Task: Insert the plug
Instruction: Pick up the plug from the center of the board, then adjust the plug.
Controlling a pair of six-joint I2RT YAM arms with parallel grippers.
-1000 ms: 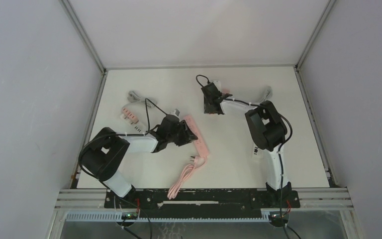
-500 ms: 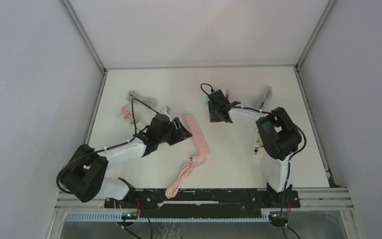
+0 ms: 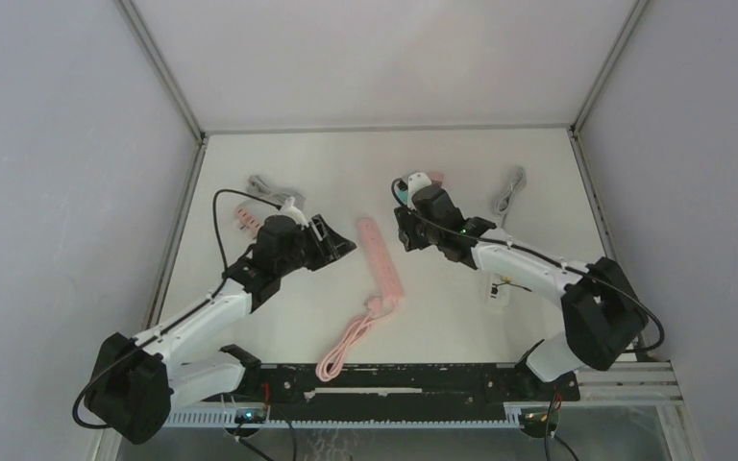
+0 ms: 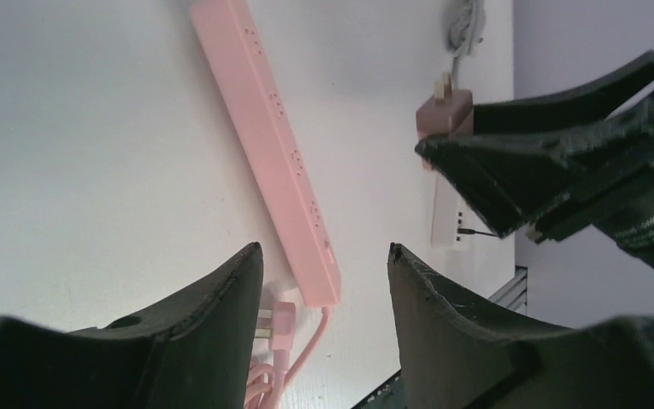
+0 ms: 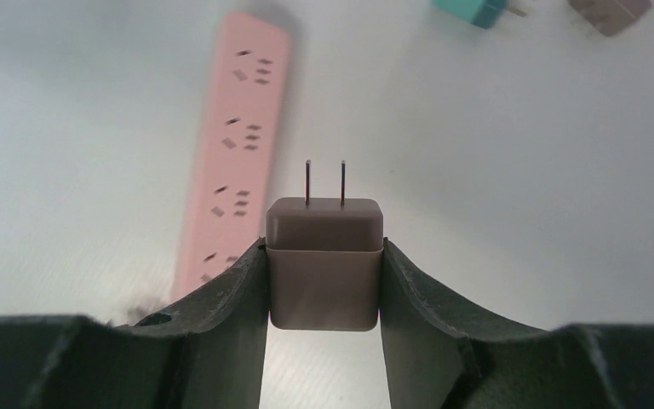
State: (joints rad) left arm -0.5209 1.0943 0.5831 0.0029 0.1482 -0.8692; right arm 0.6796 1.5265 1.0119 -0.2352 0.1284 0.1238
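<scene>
A brown square two-pin plug (image 5: pixel 324 273) is clamped in the right gripper (image 5: pixel 324 249), pins pointing outward, above the white tabletop (image 3: pixel 327 173) and just beside a long pink plastic power strip (image 3: pixel 381 261). The left gripper (image 4: pixel 324 256) is held released, jaws apart, near the strip's opposite side.

arms (image 3: pixel 202 312): wht links, blk joints | cables blk | claw fingers (image 5: pixel 221 307) blk

Table (image 3: pixel 346 173) between power strip (image 3: pixel 381 264) and plug (image 5: pixel 324 260) in right hand (image 3: pixel 404 230) looks passable.
</scene>
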